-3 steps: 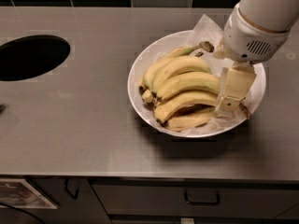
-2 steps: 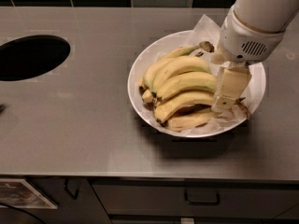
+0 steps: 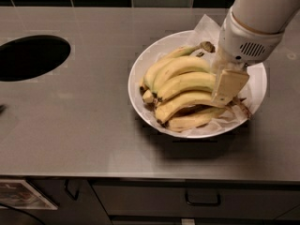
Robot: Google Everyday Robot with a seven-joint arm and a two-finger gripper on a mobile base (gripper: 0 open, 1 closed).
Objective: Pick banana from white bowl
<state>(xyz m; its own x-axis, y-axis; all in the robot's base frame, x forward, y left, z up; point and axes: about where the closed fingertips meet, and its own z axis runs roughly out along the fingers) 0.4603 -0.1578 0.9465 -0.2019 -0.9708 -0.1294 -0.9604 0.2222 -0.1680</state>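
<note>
The white bowl [image 3: 140, 62] sits on the grey counter, lined with white paper and holding several bananas side by side. The banana [image 3: 180, 66], a long, smoothly curved pale yellow-green one, lies second from the back, with its dark tip at the left. Behind it lies a banana with a thick dark knobbed stem [image 3: 206, 46]. Deeper-yellow bananas [image 3: 185, 102] lie in front of it. My gripper [image 3: 224, 93] hangs from the white arm over the right side of the bowl. Its cream-coloured end is down at the right ends of the middle bananas and hides their stems.
A round dark hole [image 3: 30, 56] is cut into the counter at the left. A dark tiled wall runs along the back. Drawer fronts with a handle [image 3: 202, 200] are below the counter's front edge.
My gripper has shifted slightly left, closer onto the bananas' right ends. The bananas and the bowl have not moved.
</note>
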